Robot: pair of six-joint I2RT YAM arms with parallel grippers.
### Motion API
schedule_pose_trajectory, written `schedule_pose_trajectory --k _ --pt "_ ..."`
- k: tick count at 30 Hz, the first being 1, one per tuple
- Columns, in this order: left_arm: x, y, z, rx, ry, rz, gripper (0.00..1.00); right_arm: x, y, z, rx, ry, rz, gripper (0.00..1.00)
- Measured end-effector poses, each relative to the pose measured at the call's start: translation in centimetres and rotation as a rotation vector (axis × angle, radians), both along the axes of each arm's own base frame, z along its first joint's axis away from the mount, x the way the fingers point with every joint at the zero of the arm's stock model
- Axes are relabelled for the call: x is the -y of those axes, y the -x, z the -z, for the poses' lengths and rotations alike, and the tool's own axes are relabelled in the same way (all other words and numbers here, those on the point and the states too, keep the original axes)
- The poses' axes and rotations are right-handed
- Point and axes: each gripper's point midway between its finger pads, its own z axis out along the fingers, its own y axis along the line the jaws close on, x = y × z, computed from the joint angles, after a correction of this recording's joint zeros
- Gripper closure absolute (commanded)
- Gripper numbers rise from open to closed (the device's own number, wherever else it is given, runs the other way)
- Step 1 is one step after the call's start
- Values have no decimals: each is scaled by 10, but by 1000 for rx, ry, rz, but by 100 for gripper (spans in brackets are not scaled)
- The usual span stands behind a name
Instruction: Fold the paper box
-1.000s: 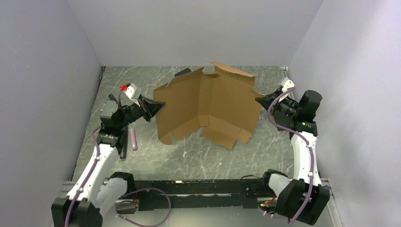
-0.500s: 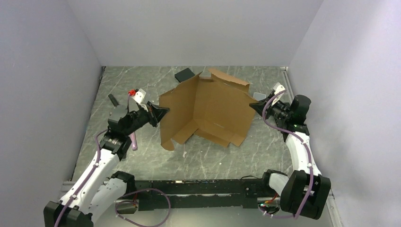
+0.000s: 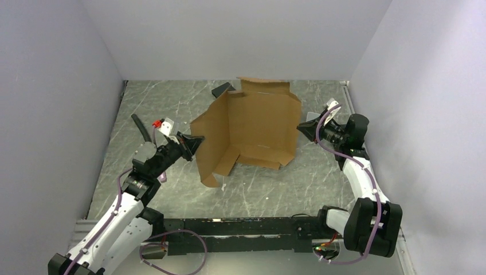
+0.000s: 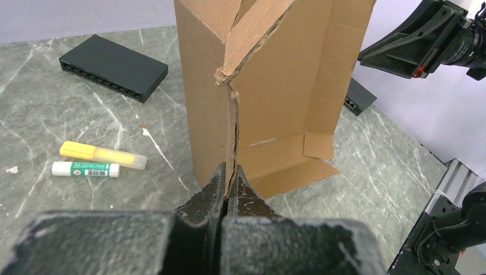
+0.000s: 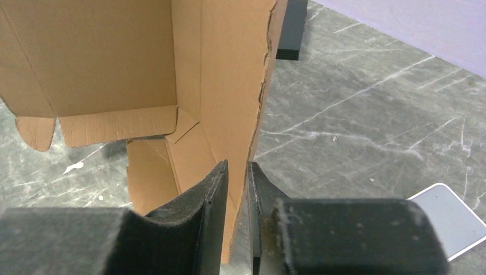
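Paper box [image 3: 252, 123] upright — left tool [image 4: 229, 175] pinching (edge).

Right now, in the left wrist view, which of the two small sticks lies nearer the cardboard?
The yellow stick; its clear end reaches closer to the paper box than the white, green-labelled stick beside it.
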Motion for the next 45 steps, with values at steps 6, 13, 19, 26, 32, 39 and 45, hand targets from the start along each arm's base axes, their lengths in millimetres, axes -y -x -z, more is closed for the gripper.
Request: schedule_pose_trajectory --k 6,13,19,26,32,39,45 --pt "-1 0 0 -5 7 -8 100 -1 0 2 -17 -9 3 81" --pt "3 4 -2 2 9 20 100 -11 -1 11 -84 -38 -7 91" --pt "5 9 -5 14 7 42 100 -13 -1 22 -135 -32 4 82" --pt "3 14 -5 31 11 44 100 -17 7 20 -109 19 -70 76" --pt "3 14 -5 35 5 44 100 -38 27 36 -89 108 -204 68" --pt "1 15 -4 58 -28 46 100 -14 12 34 -129 78 -82 34" --pt "1 20 -8 78 -47 61 100 12 -21 28 -143 51 51 27"
